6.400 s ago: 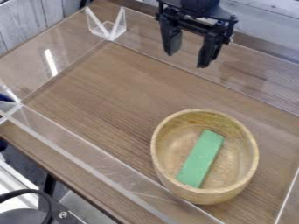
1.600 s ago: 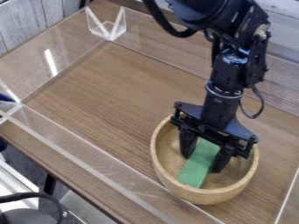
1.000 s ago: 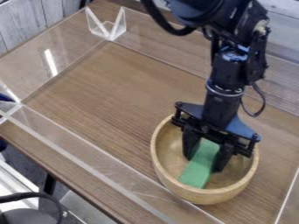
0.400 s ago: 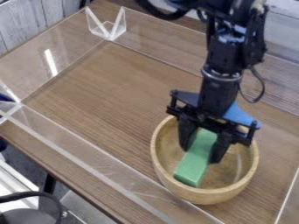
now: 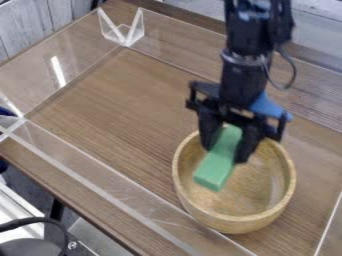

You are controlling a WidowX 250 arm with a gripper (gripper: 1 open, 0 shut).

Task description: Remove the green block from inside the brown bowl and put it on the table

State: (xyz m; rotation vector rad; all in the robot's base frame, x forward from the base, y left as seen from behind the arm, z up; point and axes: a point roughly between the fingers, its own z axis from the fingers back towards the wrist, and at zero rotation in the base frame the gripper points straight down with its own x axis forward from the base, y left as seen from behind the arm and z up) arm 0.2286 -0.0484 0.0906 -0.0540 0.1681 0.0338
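My gripper (image 5: 230, 143) points straight down over the brown bowl (image 5: 277, 190) and is shut on the upper end of the green block (image 5: 215, 168). The block hangs tilted, its lower end over the bowl's left inner side, lifted off the bowl's floor. The bowl is round, light tan wood with a thick rim, and it sits on the wood-grain table (image 5: 120, 110) at the front right. The black arm rises from the gripper toward the top of the view.
Low clear acrylic walls (image 5: 80, 170) run along the table's edges. A clear acrylic corner piece (image 5: 123, 28) stands at the back left. Bare tabletop lies to the left of the bowl.
My gripper has risen and shifted left with the green block in it. The block's lower end has come up off the bowl's floor. The bowl has stayed in place.
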